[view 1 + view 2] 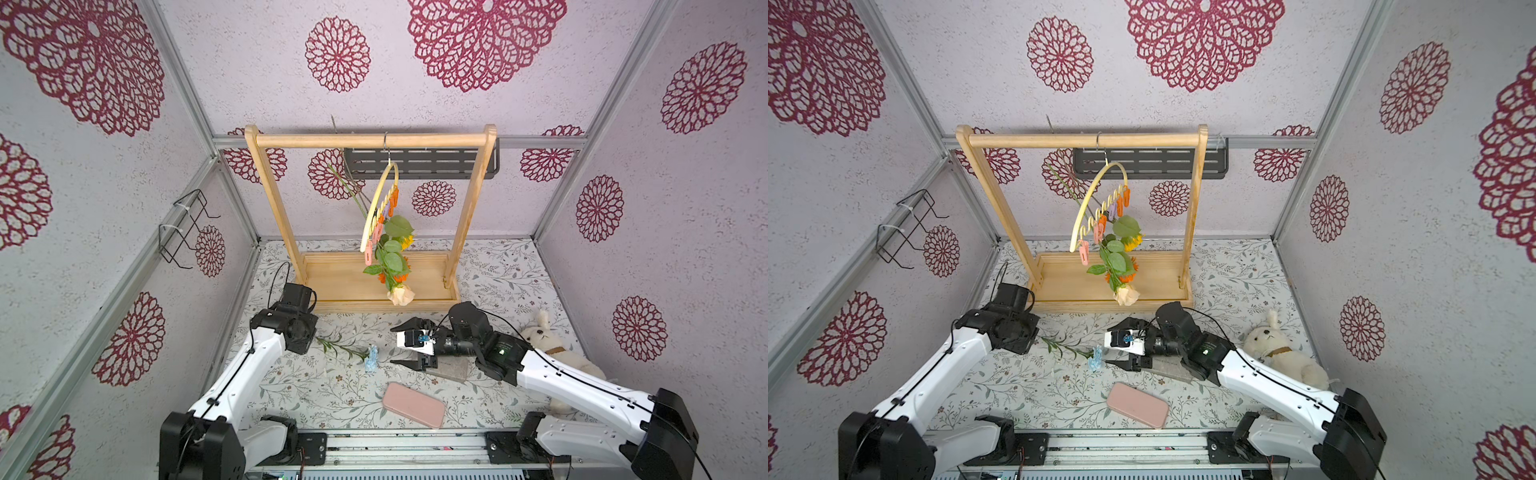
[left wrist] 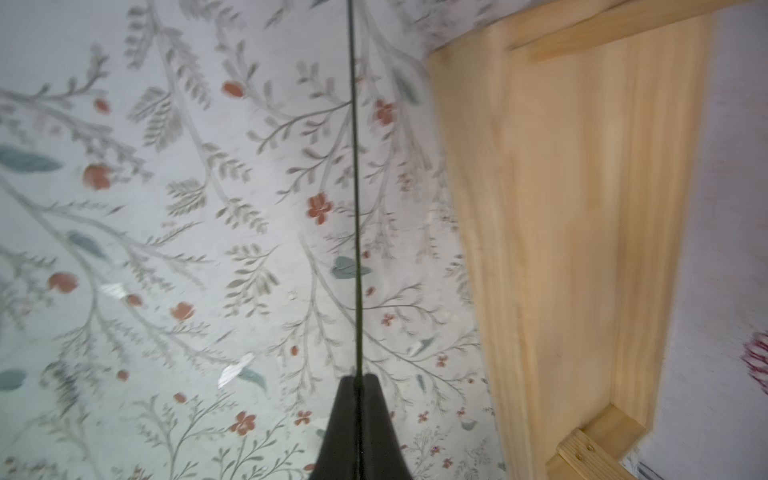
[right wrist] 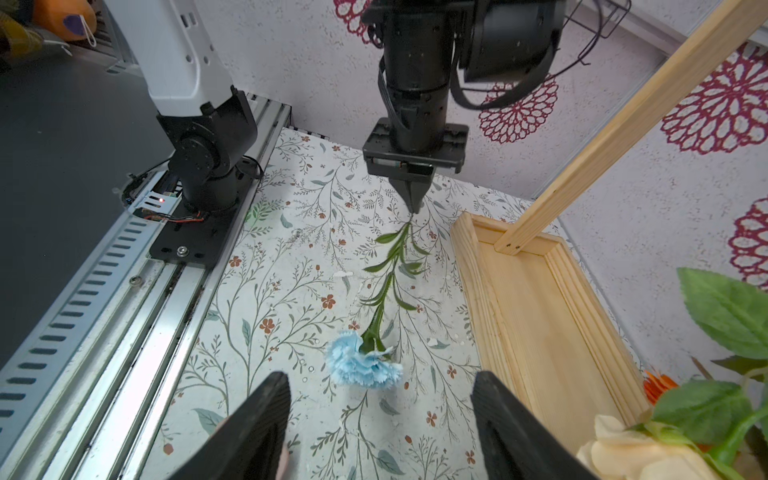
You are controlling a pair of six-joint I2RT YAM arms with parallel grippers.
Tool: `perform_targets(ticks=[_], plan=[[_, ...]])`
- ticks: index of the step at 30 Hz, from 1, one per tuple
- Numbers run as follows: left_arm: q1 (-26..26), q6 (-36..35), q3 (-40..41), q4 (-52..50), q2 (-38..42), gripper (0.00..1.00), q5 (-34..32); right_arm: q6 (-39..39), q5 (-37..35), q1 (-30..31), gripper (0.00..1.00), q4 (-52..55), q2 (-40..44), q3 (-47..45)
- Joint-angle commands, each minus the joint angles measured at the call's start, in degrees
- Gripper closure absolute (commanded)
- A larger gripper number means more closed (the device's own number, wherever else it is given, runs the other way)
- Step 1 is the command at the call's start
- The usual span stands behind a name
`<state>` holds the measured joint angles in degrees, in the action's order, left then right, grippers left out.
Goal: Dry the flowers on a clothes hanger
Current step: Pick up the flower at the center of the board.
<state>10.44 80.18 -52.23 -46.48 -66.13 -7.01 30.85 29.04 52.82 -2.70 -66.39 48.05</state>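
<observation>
Wood rack frame (image 1: 372, 140) stands past both sets of fingers, its base tray just beyond the left fingertips. Pale yellow clothes hanger (image 1: 386, 208) hangs by its hook from the top bar, up and ahead of the right fingers. Sunflower (image 1: 408, 240), orange bloom (image 1: 401, 276) and rose (image 1: 401, 294) hang from it heads down, rose lowest, near the tray. Right gripper (image 3: 380, 415): jaws wide apart, holding nothing. Left gripper (image 3: 412, 205): pinched tight on the bare stem end of the blue flower (image 3: 376, 320). Stem runs from those fingertips across the table (image 1: 332, 390); the bloom lies just ahead of the right fingertips.
</observation>
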Motion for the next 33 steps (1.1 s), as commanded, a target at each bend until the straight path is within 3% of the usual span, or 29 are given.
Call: perform_targets(ticks=[1, 7, 10, 14, 19, 24, 29, 33], plan=[[-0.12, -14.49, -2.16, 8.34, 3.44, 1.0, -3.04, -4.39, 1.68, 0.72, 0.27, -1.3, -2.86, 4.44], [3.36, -29.29, 2.17, 27.67, 11.9, 1.0, -1.31, -16.2, -3.6, 0.78, 0.27, -3.35, -9.46, 12.8], [5.69, -34.79, 6.74, 40.56, 14.61, 1.0, 2.96, -21.89, -4.66, 0.75, 0.27, -3.99, -12.56, 16.2], [6.35, -35.54, 10.03, 48.84, 15.67, 1.0, 10.57, -29.33, -6.33, 0.75, 0.28, -9.59, -14.74, 16.51], [6.42, -35.7, 10.09, 50.86, 15.5, 1.0, 19.3, -33.62, -9.97, 0.75, 0.31, -10.64, -17.82, 19.39], [6.44, -36.95, 10.92, 54.16, 16.23, 1.0, 24.49, -33.8, -5.71, 0.79, 0.34, -10.32, -18.75, 21.93], [6.44, -41.71, 9.95, 56.8, 18.0, 1.0, 25.09, -25.99, 3.43, -0.61, 0.32, -10.66, -11.88, 18.39], [6.36, -44.96, 7.09, 55.87, 17.41, 1.0, 25.64, -26.24, 5.9, -4.56, 0.29, -5.43, -6.24, 17.28]])
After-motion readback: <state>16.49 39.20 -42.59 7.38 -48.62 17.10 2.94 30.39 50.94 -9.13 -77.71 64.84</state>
